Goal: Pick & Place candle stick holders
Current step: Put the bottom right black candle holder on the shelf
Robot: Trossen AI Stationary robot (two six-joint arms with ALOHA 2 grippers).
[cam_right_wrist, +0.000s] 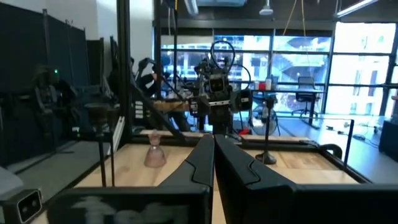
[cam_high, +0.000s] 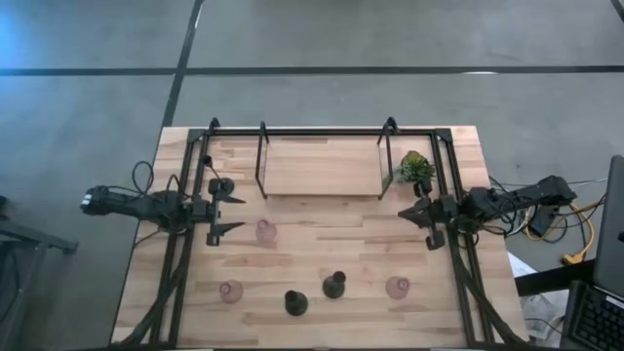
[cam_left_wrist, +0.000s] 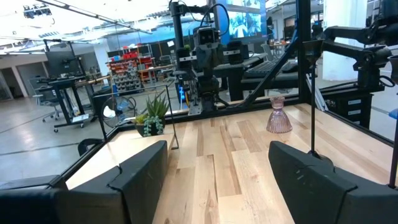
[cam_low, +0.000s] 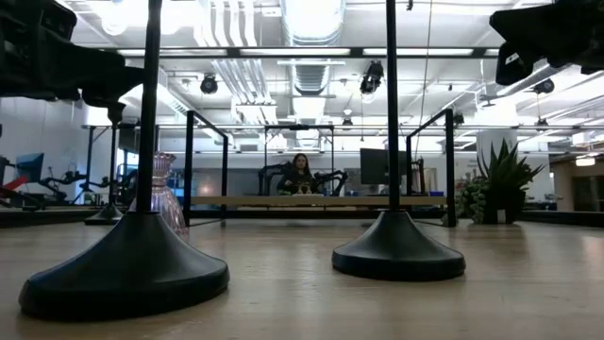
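Candle holders standing loose on the desk [cam_high: 322, 239], left arm idle, right arm moving.

Three squat pink glass holders [cam_high: 265, 232] [cam_high: 230, 292] [cam_high: 397, 287] and three slim black ones [cam_high: 296, 302] [cam_high: 334, 285] [cam_high: 224, 185], all upright, mostly along the near half. Left gripper [cam_high: 234, 213] spread wide; right gripper [cam_high: 411, 213] pressed together.

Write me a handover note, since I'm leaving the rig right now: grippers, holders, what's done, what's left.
The left gripper has its jaws open and holds nothing, beside the back pink holder.
The right gripper has its jaws shut and holds nothing, near the plant.
The back black holder stands by the left arm. In front are the left black holder, right black holder, left pink holder and right pink holder.
Done: nothing evident. Left: all six.
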